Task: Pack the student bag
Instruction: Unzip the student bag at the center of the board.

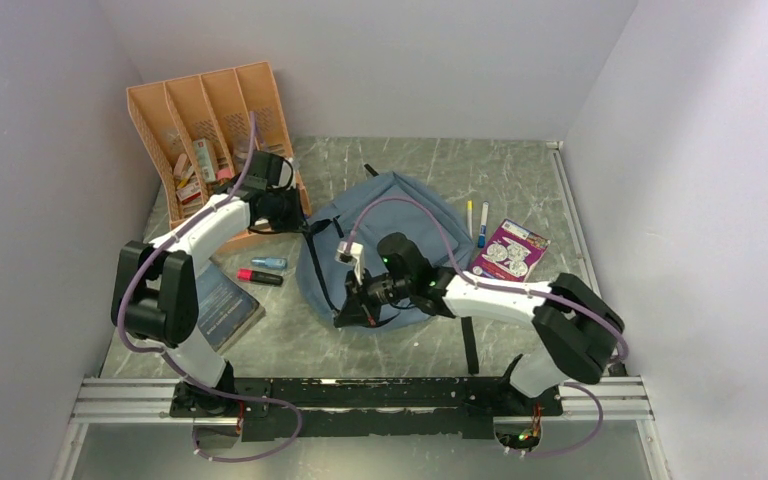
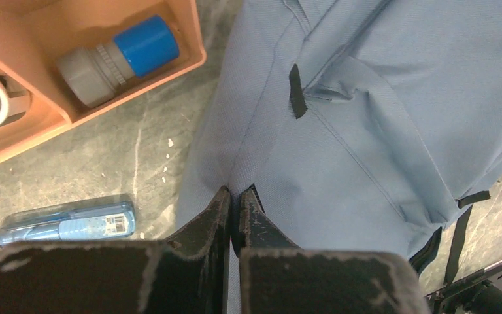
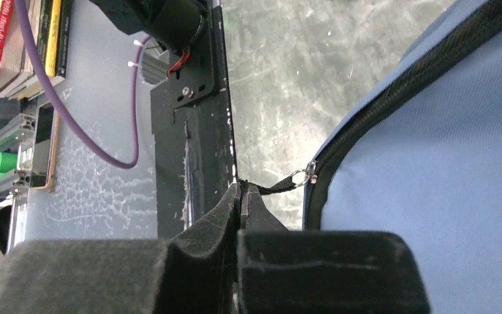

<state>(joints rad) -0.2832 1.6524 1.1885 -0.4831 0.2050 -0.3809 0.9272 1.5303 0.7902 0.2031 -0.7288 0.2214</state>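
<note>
The student bag (image 1: 400, 225), soft grey-blue fabric, lies flat in the middle of the table. My left gripper (image 1: 298, 220) is at the bag's left edge. In the left wrist view its jaws (image 2: 235, 193) are shut on a pinched fold of the bag's fabric (image 2: 366, 131). My right gripper (image 1: 348, 312) is at the bag's near edge. In the right wrist view it (image 3: 243, 186) is shut on the black zipper pull (image 3: 276, 188), which runs by a metal ring (image 3: 299, 176) to the dark zipper (image 3: 392, 91) of the bag (image 3: 444, 196).
An orange file organizer (image 1: 210, 125) with small items stands at the back left. A blue highlighter (image 1: 268, 263), a red-and-black marker (image 1: 260, 277) and a blue book (image 1: 225, 312) lie left of the bag. Two pens (image 1: 476, 220) and a purple booklet (image 1: 508, 250) lie to its right.
</note>
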